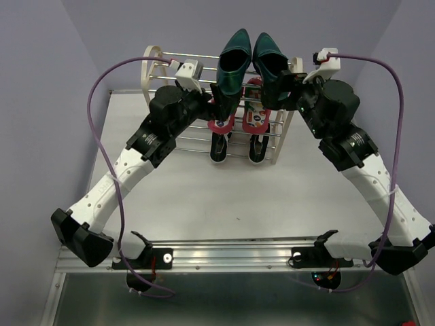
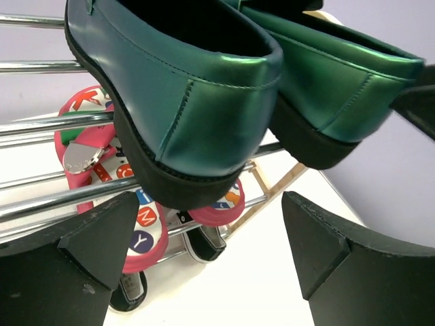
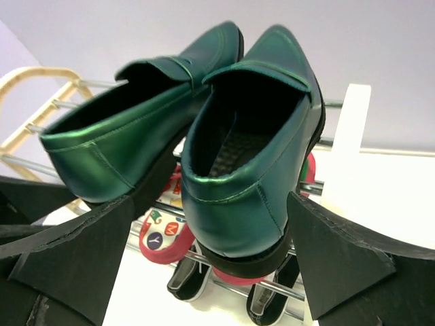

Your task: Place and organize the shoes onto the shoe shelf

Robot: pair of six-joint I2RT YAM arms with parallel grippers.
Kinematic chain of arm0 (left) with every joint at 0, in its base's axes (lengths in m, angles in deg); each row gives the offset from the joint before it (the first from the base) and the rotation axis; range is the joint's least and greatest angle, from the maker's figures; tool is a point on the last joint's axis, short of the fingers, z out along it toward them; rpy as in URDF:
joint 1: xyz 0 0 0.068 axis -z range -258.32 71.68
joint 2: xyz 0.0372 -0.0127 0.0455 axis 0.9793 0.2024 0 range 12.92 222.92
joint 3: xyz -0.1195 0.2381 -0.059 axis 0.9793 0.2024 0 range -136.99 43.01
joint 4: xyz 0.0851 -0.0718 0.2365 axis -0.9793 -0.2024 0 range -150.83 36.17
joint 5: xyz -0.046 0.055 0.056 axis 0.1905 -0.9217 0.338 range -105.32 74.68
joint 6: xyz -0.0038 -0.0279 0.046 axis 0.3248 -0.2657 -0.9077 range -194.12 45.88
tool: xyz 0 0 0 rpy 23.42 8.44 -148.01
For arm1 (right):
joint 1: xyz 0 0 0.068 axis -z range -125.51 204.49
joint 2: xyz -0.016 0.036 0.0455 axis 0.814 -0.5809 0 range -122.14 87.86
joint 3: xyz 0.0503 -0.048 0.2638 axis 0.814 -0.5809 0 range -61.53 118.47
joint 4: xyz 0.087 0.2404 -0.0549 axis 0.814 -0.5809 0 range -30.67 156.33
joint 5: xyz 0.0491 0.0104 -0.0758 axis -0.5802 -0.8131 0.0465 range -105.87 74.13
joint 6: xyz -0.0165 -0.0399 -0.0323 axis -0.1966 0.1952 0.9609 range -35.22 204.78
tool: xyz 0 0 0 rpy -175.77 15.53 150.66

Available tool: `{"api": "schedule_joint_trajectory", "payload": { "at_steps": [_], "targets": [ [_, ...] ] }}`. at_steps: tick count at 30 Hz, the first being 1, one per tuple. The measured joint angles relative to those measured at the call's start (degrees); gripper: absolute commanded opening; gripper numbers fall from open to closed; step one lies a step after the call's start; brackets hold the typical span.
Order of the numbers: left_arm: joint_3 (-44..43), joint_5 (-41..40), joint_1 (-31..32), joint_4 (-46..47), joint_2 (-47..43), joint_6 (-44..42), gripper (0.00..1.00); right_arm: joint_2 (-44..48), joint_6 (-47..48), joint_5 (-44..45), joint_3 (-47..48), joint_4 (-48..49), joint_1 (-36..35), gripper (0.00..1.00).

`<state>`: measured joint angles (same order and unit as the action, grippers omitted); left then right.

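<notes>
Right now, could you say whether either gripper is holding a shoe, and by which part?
Nothing is held; the left gripper and right gripper stand open at the heels of the loafers.

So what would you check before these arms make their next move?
1. Left gripper open: ok.
2. Right gripper open: ok.
3. Loafers side by side on the shelf's top tier: ok.
4. Flip-flops on the tier below: ok.
5. Sneakers lowest, under the flip-flops: ok.
6. Both grippers clear of the loafers' heels: cannot tell.
</notes>
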<state>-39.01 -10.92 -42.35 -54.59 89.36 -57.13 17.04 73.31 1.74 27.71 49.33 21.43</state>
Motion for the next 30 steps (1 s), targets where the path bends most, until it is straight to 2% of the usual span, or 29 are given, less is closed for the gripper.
{"api": "schedule_joint_trajectory", "payload": {
  "at_steps": [5, 8, 12, 16, 19, 23, 27, 30],
  "targets": [
    [0.0, -1.3, 0.1, -2.7, -4.7, 0.0, 0.99, 0.2, 1.0, 3.7, 4.7, -2.2, 0.0, 1.0],
    [0.3, -5.9, 0.1, -5.1, -10.0, 0.2, 0.99, 0.3, 3.2, 10.0, 8.6, -3.7, 0.0, 1.0],
    [2.4, -19.7, 0.3, -10.5, -20.5, 2.3, 0.99, 2.3, 4.9, 18.4, 7.5, -4.8, 0.4, 1.0],
    [4.1, -33.5, -0.1, -16.7, -26.6, 6.5, 0.99, 5.3, 4.8, 24.4, 3.1, -6.9, 1.9, 1.0],
    [7.6, -39.1, -2.1, -20.1, -29.0, 9.7, 0.99, 5.9, 3.1, 26.6, 0.2, -8.0, 4.5, 1.0],
    [13.9, -40.3, -6.3, -22.3, -29.4, 11.8, 0.99, 6.3, -2.2, 24.4, -6.6, -10.1, 14.0, 1.0],
    [19.6, -37.5, -12.5, -22.8, -28.5, 12.5, 0.99, 6.3, -6.8, 16.5, -13.8, -12.5, 29.8, 1.0],
    [22.0, -35.6, -16.1, -23.3, -26.7, 13.1, 0.99, 6.3, -9.3, 13.8, -17.2, -12.7, 35.2, 1.0]
  ]
}}
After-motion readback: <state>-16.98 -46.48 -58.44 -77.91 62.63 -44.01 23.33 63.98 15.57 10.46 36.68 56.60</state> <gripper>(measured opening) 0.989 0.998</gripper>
